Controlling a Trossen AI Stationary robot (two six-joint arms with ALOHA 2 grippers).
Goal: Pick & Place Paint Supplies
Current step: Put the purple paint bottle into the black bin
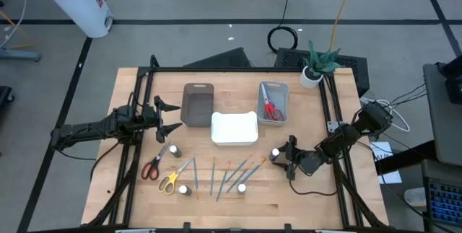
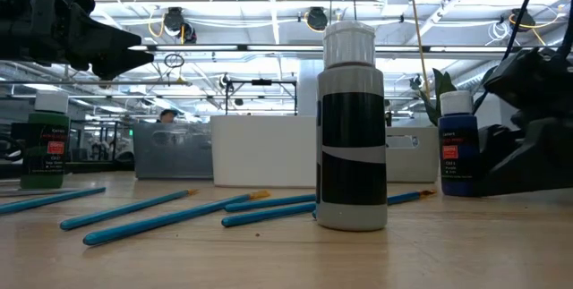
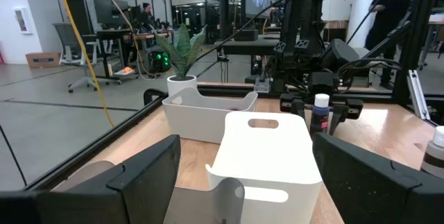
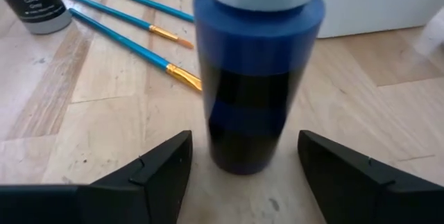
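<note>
Pale wooden table (image 1: 289,197) under me, black frame rails around it, an open workshop behind. My right end effector (image 1: 286,158) sits low at the table's right side, fingers spread and released, with a small blue paint bottle with a white cap (image 1: 275,154) standing upright between them; in the right wrist view the bottle fills the gap but neither finger visibly touches it, so nothing is gripped yet. My left end effector (image 1: 167,117) hovers spread and empty beside the brown tray (image 1: 197,107).

By my judgement the job is barely begun. 1 pair of red-handled scissors (image 1: 272,110) lies in the grey bin (image 1: 284,89); the white tray (image 1: 234,117) looks empty from above. Left on the table: another pair of red-handled scissors (image 1: 152,166), yellow-handled scissors (image 1: 170,181), several thin blue brushes (image 1: 229,177) fanned out, and 3 more white-capped bottles (image 1: 175,151).

I cannot see purple scissors anywhere. Inside the brown tray, shadow hides whether anything small lies there. The exact brush count is hard to make out where they overlap. Where each supply belongs is not shown.
</note>
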